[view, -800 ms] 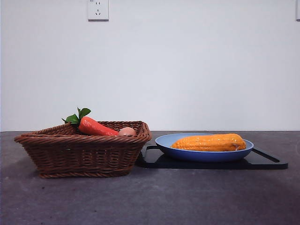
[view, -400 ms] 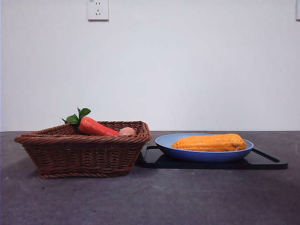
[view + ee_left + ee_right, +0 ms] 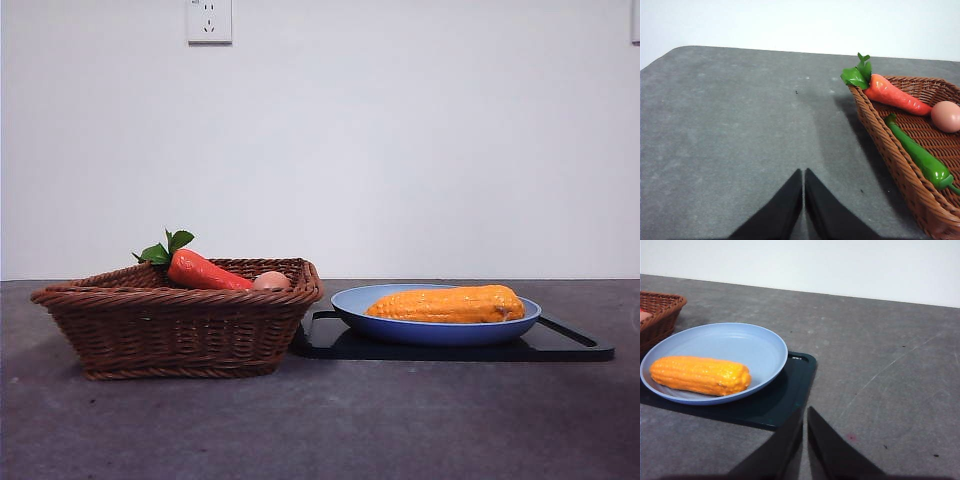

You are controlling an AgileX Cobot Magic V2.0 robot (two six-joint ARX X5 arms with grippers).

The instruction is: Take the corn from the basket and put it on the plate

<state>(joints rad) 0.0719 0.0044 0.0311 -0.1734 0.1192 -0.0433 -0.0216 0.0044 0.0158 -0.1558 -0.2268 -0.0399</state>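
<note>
The yellow-orange corn lies lengthwise on the light blue plate, to the right of the brown wicker basket. My right gripper is shut and empty over the bare table beside the plate's tray, apart from the corn. My left gripper is shut and empty over the table outside the basket. Neither arm shows in the front view.
A flat black tray lies under the plate. The basket holds a red-orange carrot, a pinkish egg-like ball and a green pepper. A white wall with a socket backs the grey table.
</note>
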